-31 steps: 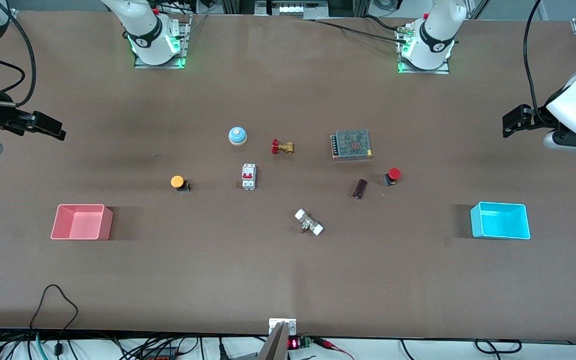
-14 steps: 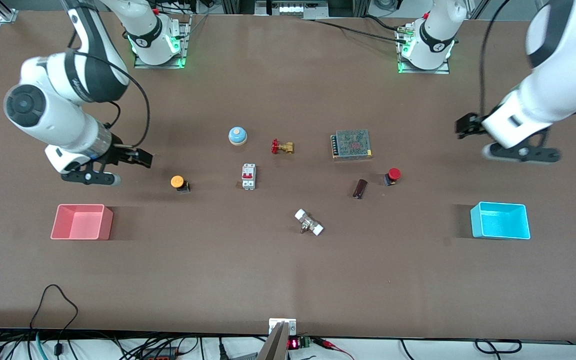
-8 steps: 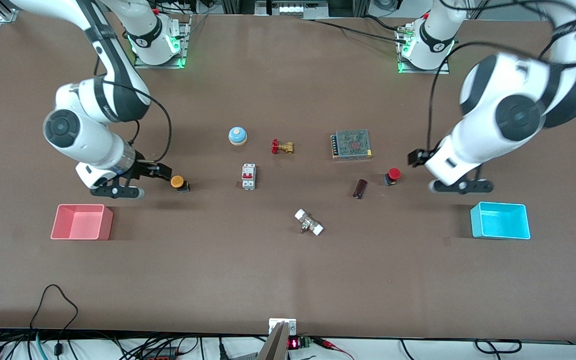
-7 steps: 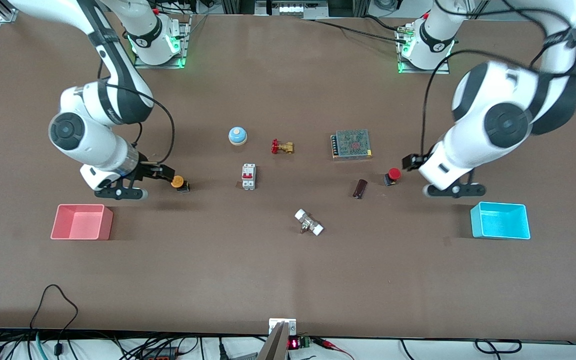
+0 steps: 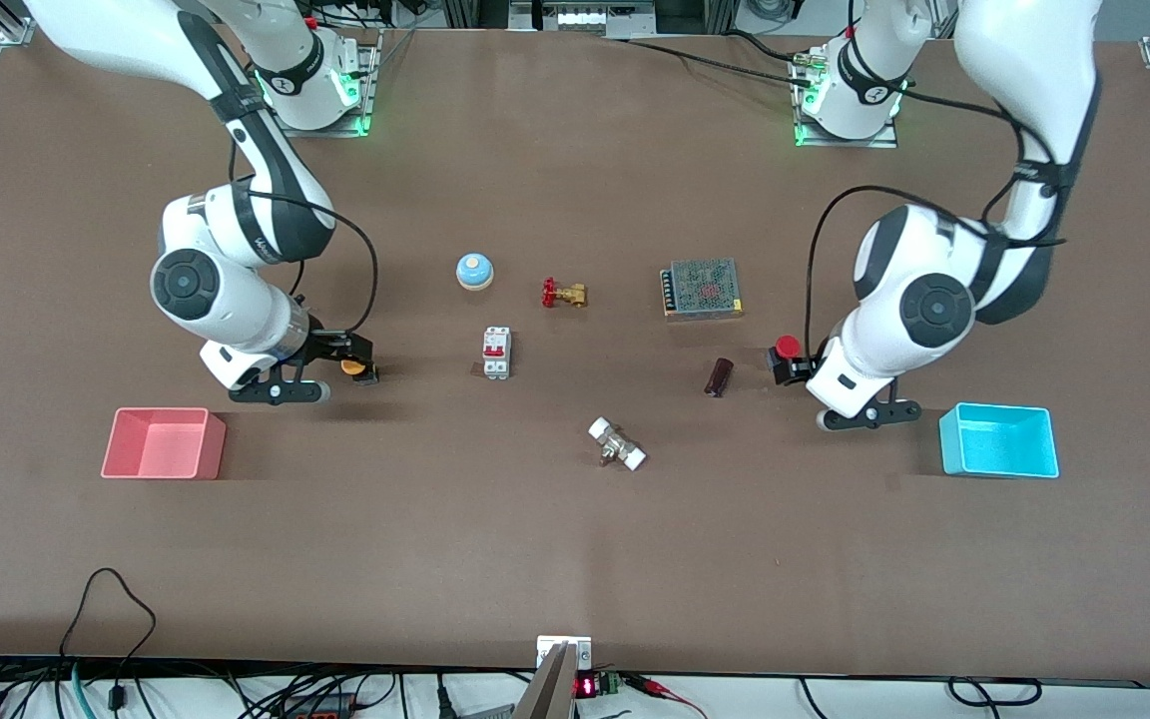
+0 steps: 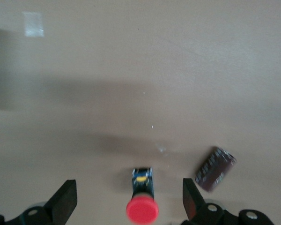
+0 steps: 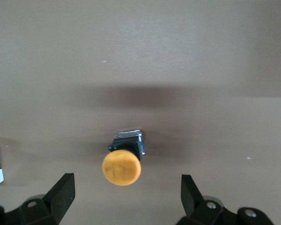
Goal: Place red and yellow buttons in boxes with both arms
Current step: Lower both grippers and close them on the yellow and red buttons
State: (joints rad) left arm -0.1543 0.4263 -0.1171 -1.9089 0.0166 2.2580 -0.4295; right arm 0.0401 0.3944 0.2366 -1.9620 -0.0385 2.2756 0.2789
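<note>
Boxes first, nearest the front camera: pink box (image 5: 164, 442) at the right arm's end of the table, cyan box (image 5: 998, 440) at the left arm's end, both empty. Farther from the camera, the buttons lie on the table. Right gripper (image 5: 353, 352) is still well above the yellow button (image 5: 352, 366), fingers (image 7: 61, 194) spread wide; in the right wrist view the button (image 7: 122, 165) sits centred in the gap, cap toward the wrist, black body pointing away. Left gripper (image 5: 787, 365) is still well above the red button (image 5: 787, 346), fingers (image 6: 63, 201) also wide apart; the button (image 6: 142, 206) lies below them, cap toward the wrist, body pointing away. Neither is gripped yet. Likely next: descent, then close across each body. Capacitor (image 5: 719, 376) lies near the red button, just outside one finger.
</note>
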